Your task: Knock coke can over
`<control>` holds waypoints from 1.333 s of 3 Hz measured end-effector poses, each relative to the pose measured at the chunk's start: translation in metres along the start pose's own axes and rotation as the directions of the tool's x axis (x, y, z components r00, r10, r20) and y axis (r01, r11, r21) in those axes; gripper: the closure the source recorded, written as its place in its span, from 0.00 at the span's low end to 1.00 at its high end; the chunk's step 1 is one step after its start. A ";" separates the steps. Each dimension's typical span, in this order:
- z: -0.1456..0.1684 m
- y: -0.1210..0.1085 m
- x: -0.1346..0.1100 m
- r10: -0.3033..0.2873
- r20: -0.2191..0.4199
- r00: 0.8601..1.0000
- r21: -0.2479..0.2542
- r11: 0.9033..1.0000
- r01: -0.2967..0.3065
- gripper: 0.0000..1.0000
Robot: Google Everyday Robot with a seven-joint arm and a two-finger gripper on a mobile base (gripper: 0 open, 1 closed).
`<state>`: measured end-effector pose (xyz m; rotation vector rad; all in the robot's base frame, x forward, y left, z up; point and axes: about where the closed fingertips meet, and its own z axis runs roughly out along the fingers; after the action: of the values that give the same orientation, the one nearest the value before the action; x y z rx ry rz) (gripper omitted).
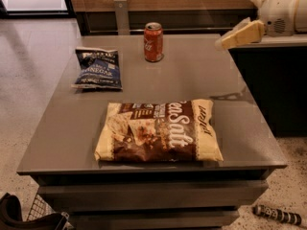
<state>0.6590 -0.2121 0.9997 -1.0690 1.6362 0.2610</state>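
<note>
Camera view showed the can standing upright near the far edge of the table, so the knock was not yet done. A blue bag lay to its left and a brown bag nearer the front. The gripper hung over the far right corner, well apart from the can. It was open.

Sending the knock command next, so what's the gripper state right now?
Gripper: open; near the table's far right corner, apart from the upright coke can.
</note>
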 end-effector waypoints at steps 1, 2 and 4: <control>0.030 -0.007 -0.012 0.083 0.139 0.987 -0.023 0.997 -0.080 0.00; 0.046 -0.013 -0.018 0.169 0.204 0.964 -0.026 0.986 -0.167 0.00; 0.062 -0.010 -0.011 0.182 0.193 0.964 -0.032 0.983 -0.179 0.00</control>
<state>0.7078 -0.1720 0.9897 -0.8760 1.5560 0.4841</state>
